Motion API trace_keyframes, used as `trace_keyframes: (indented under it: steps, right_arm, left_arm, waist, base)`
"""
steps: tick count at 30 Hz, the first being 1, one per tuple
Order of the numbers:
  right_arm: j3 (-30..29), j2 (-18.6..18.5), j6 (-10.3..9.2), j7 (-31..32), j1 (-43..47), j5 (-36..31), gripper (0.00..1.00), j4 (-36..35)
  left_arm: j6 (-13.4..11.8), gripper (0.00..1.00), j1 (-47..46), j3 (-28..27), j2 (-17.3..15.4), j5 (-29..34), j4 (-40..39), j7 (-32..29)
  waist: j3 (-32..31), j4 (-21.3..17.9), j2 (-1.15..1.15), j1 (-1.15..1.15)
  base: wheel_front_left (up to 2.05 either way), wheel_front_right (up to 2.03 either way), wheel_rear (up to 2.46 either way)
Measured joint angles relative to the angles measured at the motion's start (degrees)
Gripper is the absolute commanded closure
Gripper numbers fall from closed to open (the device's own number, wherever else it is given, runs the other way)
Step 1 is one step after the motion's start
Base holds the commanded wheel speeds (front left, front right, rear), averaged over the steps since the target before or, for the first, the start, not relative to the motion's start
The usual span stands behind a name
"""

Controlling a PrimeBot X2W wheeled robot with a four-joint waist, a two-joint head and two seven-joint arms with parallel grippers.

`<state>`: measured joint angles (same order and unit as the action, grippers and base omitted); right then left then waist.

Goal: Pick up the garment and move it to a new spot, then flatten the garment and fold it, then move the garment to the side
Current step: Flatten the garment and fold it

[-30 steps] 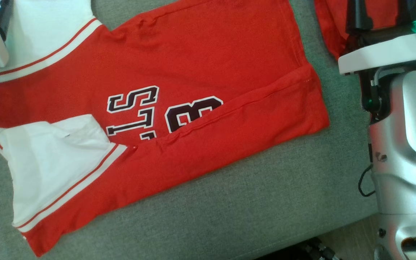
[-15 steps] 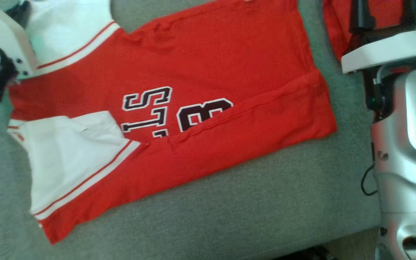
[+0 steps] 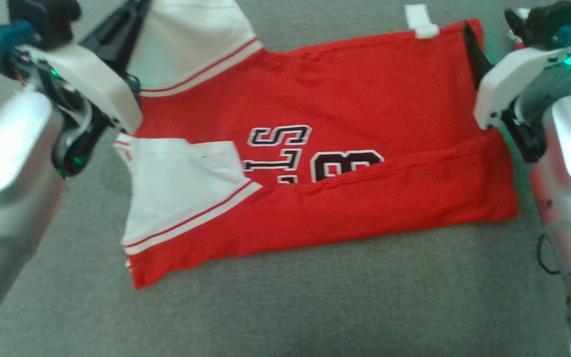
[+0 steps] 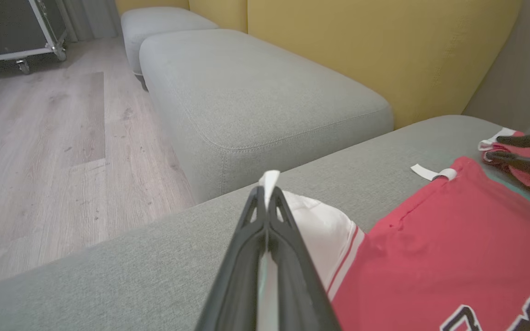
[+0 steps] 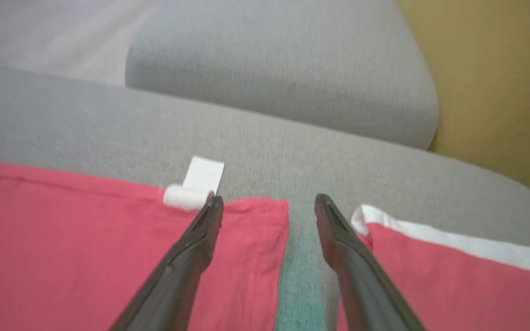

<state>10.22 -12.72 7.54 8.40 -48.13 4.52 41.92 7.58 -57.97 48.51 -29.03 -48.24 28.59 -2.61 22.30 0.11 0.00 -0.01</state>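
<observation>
The garment [image 3: 340,99] is a red jersey with white sleeves and dark lettering, lying flat on the grey cushion [image 3: 315,297] with its near edge folded over. My left gripper [image 4: 267,193] is shut on the edge of the far white sleeve [image 4: 320,230], and a bit of white cloth sticks out past its tips. In the head view the left gripper [image 3: 139,6] sits at the top left over that sleeve. My right gripper [image 5: 268,202] is open, its left finger over the jersey's far right corner [image 5: 256,230] and its right finger beside a second garment.
A second red garment with white trim [image 5: 430,276] lies just right of the jersey. A white tag [image 5: 200,179] sticks out from the jersey's far hem. Beyond stand another grey cushion [image 4: 256,101], a yellow backrest [image 4: 384,55], wooden floor [image 4: 39,161] and a wheeled case [image 4: 7,27].
The left gripper has shut on the white sleeve's edge. The head camera has shifted, bringing both arms and the jersey's far hem into the picture. The right gripper stays open.
</observation>
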Motion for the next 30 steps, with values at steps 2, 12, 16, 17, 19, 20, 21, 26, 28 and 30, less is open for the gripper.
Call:
trace_keyframes:
  steps: [2, 12, 16, 17, 19, 20, 21, 26, 28, 30]
  right_arm:
    - [0.76, -1.33, 0.00, 1.63, -1.07, 0.12, 0.00, 4.02]
    - [0.64, -4.27, 0.00, 1.80, -6.88, 0.01, 0.00, 17.31]
    - [1.01, -4.32, 0.00, 1.78, -8.42, -1.12, 0.00, 20.53]
    - [1.10, -4.32, -0.01, 1.77, -9.16, -1.16, 0.00, 21.17]
    - [1.41, -4.32, 0.00, 1.69, -10.51, -1.18, 0.00, 22.42]
    - [1.62, -4.31, 0.00, 1.68, -11.04, -1.16, 0.00, 22.99]
    - [1.78, -4.30, 0.00, 1.68, -11.49, -1.16, 0.00, 23.59]
    - [3.81, -3.66, 0.00, 1.64, -13.41, -0.97, 1.00, 25.72]
    - [4.05, -2.99, 0.00, 0.22, -13.51, -0.36, 1.00, 25.99]
    - [4.02, -2.70, 0.00, -0.94, -13.50, 0.32, 1.00, 26.17]
  left_arm:
    - [-0.26, 1.00, 1.52, 0.11, -0.13, -0.01, -2.83, 0.68]
    - [-2.60, 1.00, 6.02, 2.10, -0.25, -0.26, -15.45, -0.03]
    - [-3.63, 1.00, 6.01, 2.13, -0.85, -0.10, -18.30, -0.81]
    - [-3.78, 1.00, 6.01, 2.13, -1.01, -0.10, -18.82, -0.86]
    - [-4.11, 1.00, 6.00, 2.13, -1.20, -0.10, -19.78, -0.93]
    - [-4.13, 1.00, 6.00, 2.13, -1.22, -0.10, -20.11, -0.96]
    - [-4.26, 1.00, 6.00, 2.12, -1.23, -0.10, -20.49, -1.32]
    - [-4.92, 1.00, 6.00, 1.87, -1.85, -0.10, -20.52, -1.27]
    - [-5.14, 1.00, 6.00, 1.79, -2.41, -0.09, -19.63, -1.11]
    - [-5.32, 1.00, 6.01, 1.67, -2.71, -0.09, -19.03, -0.70]
  waist:
    - [-0.49, 1.60, 0.00, 0.00]
    - [-0.08, 6.62, 0.00, 0.00]
    - [0.62, 7.00, 0.00, 0.01]
    - [0.82, 7.03, 0.00, 0.01]
    - [1.20, 7.12, 0.00, 0.01]
    - [1.39, 7.17, 0.00, 0.01]
    - [1.58, 7.21, 0.00, 0.01]
    - [2.03, 7.05, 0.00, 0.01]
    - [1.89, 6.69, 0.00, 0.01]
    - [1.73, 6.43, 0.00, 0.02]
  base:
    - [0.00, 0.00, 0.00]
    - [0.00, 0.00, 0.00]
    - [0.00, 0.00, 0.00]
    - [0.00, 0.00, 0.00]
    - [0.00, 0.00, 0.00]
    - [0.00, 0.00, 0.00]
    - [0.00, 0.00, 0.00]
    - [0.00, 0.00, 0.00]
    - [0.00, 0.00, 0.00]
    - [0.00, 0.00, 0.00]
